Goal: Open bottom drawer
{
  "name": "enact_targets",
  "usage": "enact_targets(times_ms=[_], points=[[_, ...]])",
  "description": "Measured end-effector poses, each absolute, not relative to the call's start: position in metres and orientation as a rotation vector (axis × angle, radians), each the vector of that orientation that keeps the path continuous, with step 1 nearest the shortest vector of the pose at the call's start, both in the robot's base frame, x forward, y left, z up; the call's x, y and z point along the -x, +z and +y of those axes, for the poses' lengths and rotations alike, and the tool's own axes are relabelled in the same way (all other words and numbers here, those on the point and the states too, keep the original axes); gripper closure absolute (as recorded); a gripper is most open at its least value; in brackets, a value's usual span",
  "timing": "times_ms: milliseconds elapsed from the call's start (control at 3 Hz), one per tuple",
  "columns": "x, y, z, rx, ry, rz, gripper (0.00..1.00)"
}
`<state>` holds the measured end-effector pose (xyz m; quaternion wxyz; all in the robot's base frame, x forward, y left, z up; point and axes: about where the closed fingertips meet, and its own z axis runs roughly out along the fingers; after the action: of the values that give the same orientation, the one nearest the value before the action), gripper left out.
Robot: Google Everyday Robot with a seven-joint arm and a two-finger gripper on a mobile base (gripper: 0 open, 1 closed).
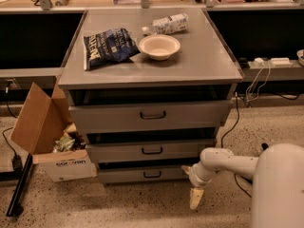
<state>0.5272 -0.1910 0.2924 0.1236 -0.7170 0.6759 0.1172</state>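
The bottom drawer (142, 174) is the slimmest grey front at the foot of the grey cabinet, with a small dark bar handle (152, 174) at its centre. It looks closed. My gripper (195, 198) hangs from the white arm (228, 163) low at the drawer's right end, its pale fingers pointing down toward the floor, to the right of the handle. It holds nothing that I can see.
The mid-sized drawer (152, 150) and the tallest drawer (152, 115) sit above. On the cabinet top lie a dark chip bag (108, 46), a bowl (159, 46) and a bottle on its side (166, 23). An open cardboard box (50, 137) stands at the left. Cables run along the floor at the right.
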Motion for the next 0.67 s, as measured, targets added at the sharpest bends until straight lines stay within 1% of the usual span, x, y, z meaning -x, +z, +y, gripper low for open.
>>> enact_targets(times_ms=[667], points=[[-0.549, 0.251, -0.178, 2.089, 0.395, 1.985, 0.00]])
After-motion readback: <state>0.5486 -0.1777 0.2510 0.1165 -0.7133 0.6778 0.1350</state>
